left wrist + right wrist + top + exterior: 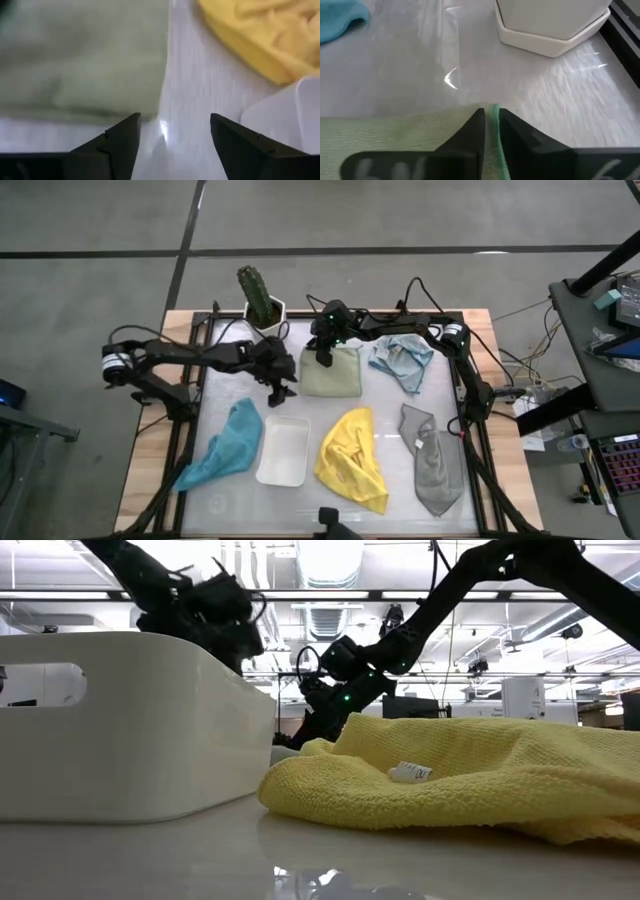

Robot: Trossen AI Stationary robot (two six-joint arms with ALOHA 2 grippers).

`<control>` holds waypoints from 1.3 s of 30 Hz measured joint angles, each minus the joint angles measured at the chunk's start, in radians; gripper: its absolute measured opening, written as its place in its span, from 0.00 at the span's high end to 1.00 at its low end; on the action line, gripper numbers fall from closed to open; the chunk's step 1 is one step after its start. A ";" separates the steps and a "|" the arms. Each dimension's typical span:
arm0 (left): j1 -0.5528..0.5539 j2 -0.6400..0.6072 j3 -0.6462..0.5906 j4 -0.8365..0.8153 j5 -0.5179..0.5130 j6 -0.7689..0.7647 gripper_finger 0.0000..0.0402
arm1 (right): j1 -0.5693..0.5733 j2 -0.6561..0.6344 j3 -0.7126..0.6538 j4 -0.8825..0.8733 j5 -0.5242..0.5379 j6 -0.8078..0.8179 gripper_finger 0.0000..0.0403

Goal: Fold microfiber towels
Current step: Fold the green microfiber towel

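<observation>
High view: we see left gripper (pixel 281 392) agape, empty, beside pale green towel (pixel 332 372); right gripper (pixel 324 358) pinching its edge.

Lab: exposed ceiling ducts (pixel 330 610), strip lights, equipment benches.

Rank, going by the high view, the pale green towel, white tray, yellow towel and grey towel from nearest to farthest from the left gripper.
Measured from the left gripper, on the table's left half:
1. Pale green towel, just to its right.
2. White tray, toward the table's front edge.
3. Yellow towel, front centre.
4. Grey towel, far right front.
</observation>
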 joint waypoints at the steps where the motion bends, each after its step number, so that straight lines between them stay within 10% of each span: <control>1: 0.000 -0.010 0.000 0.014 -0.017 0.007 0.45 | 0.000 0.000 0.000 0.000 0.001 0.000 0.85; 10: -0.014 0.074 -0.027 0.207 -0.100 0.013 0.65 | -0.011 -0.035 0.000 -0.018 0.067 -0.007 0.77; 19: -0.017 0.169 -0.021 0.231 -0.099 0.013 0.98 | 0.035 -0.015 -0.001 0.000 -0.009 -0.002 0.92; 39: -0.017 0.170 -0.041 0.235 -0.092 -0.013 1.00 | 0.043 0.024 -0.002 0.057 0.052 0.054 0.98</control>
